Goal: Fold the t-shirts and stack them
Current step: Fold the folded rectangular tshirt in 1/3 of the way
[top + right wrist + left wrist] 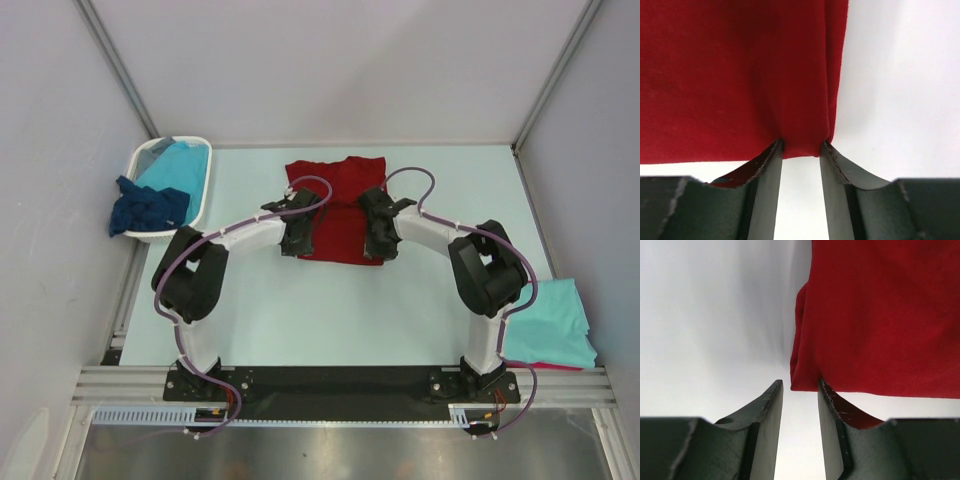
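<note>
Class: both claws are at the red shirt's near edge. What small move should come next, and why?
Probably close both claws. The right claw straddles one near corner of the dark red t-shirt, the left claw sits at the other, and both stand parted, so nothing is gripped yet.

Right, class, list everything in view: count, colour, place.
table: one, pale, under everything
basket: one, white, far left
basket t-shirt: one, turquoise, inside basket
navy t-shirt: one, dark blue, draped over basket rim
dark red t-shirt: one, table centre
stacked t-shirt: one, turquoise, near right edge
bottom t-shirt: one, red, sliver beneath it
left arm, right arm: two, black and white, near edge
left gripper: one, black, at the dark red t-shirt's corner
right gripper: one, black, cloth bunched between tips
</note>
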Available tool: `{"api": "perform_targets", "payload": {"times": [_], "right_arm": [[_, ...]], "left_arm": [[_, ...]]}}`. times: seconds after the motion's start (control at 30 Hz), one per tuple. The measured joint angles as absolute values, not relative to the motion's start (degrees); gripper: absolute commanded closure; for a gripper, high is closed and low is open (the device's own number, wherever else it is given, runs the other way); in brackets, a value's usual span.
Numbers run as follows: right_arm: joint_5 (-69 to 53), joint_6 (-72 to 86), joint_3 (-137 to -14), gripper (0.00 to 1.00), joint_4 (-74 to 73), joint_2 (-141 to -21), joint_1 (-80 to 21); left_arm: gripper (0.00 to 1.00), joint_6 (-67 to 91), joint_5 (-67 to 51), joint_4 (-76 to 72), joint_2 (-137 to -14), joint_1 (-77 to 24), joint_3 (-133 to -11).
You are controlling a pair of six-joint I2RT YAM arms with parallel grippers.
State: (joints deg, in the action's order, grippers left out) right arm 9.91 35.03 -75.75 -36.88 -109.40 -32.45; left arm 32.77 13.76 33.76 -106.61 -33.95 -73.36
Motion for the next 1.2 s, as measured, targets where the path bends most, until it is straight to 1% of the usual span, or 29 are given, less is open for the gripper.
{"api": "perform_targets", "payload": {"times": [0.2,0.27,0.43,0.47,0.53,0.63,0.67,0.73,0.77,0.87,1.2], "right_arm": [[9.7,35.0,-75.2,0.61,-36.1,-109.4,-32.6],[9.7,35.0,-74.7,0.62,-35.8,-109.4,-32.6],[9.8,35.0,-74.3,0.69,-35.1,-109.4,-32.6],[9.8,34.9,-74.2,0.7,-35.1,-109.4,-32.6],[9.8,35.0,-74.0,0.73,-34.9,-109.3,-32.6],[9.8,35.0,-73.7,0.81,-34.5,-109.1,-32.6],[9.8,35.0,-73.5,0.9,-34.3,-109.0,-32.6],[9.7,35.1,-73.2,0.98,-34.0,-108.7,-32.6],[9.7,35.2,-73.0,1.0,-33.9,-108.5,-32.6],[9.8,35.6,-71.9,1.0,-33.1,-107.7,-32.8],[9.8,38.9,-62.8,1.0,-31.4,-100.8,-37.8]], "left_arm": [[0.66,33.0,12.9,32.6,-106.7,-34.0,-72.1],[0.7,33.1,12.7,32.1,-106.9,-34.0,-71.9],[0.77,33.2,11.7,31.1,-108.4,-34.0,-71.9],[0.8,33.2,11.6,31.0,-108.7,-34.0,-71.9],[0.83,33.2,11.4,30.9,-108.8,-34.0,-71.9],[0.88,33.2,11.3,30.7,-108.8,-34.0,-71.9],[0.91,33.2,11.2,30.7,-108.8,-34.0,-71.9],[0.94,33.2,11.1,30.5,-108.7,-34.0,-71.9],[0.97,33.2,11.1,30.4,-108.6,-34.0,-71.7],[1.0,33.3,10.3,29.3,-107.5,-34.0,-70.2],[1.0,34.6,7.1,28.3,-99.1,-35.4,-59.9]]}}
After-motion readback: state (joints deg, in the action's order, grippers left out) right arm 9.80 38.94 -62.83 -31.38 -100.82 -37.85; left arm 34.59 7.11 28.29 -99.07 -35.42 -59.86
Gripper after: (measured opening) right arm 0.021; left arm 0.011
